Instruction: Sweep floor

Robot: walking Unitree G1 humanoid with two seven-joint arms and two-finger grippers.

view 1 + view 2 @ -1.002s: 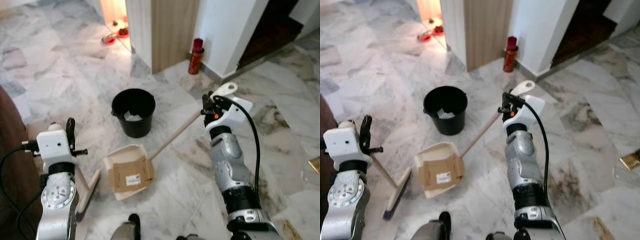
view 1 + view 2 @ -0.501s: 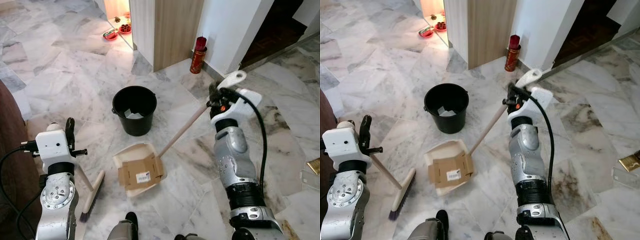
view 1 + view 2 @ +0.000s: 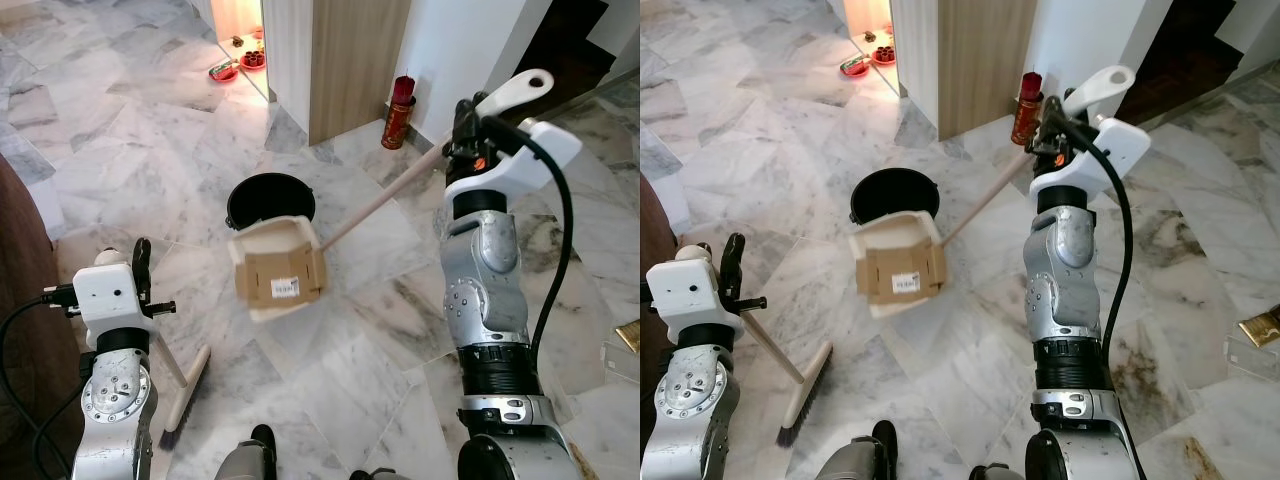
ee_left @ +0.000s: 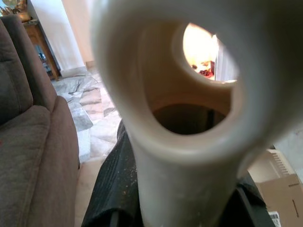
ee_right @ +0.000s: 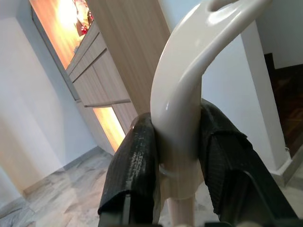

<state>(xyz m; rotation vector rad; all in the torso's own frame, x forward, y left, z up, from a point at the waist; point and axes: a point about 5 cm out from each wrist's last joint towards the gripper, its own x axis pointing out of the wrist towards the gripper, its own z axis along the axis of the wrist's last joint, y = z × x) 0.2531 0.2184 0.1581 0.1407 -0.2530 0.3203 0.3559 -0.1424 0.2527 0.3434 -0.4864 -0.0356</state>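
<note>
Now the right gripper (image 3: pixel 462 112) clamps the long handle of the dustpan (image 3: pixel 277 266), which hangs over the bucket (image 3: pixel 268 198). Its cardboard (image 3: pixel 283 279) looks light and may slide. The left gripper (image 4: pixel 142 189) holds the broom (image 3: pixel 182 398).

No text could be read anywhere. The one printed item was a small white sticker (image 3: pixel 285 289) on the flattened cardboard piece (image 3: pixel 279 281) lying in the dustpan (image 3: pixel 270 262), at about 6 o'clock from the black bucket (image 3: pixel 268 199); its dark marks were too small and blurred to make out as letters, numbers or a barcode. In the left wrist view a corner of that cardboard (image 4: pixel 282 198) carried a few dark printed strokes, also illegible. The red canister (image 3: pixel 398 98) standing by the wall, at about 2 o'clock from the bucket, bore a patterned wrap on which no wording could be told.
</note>
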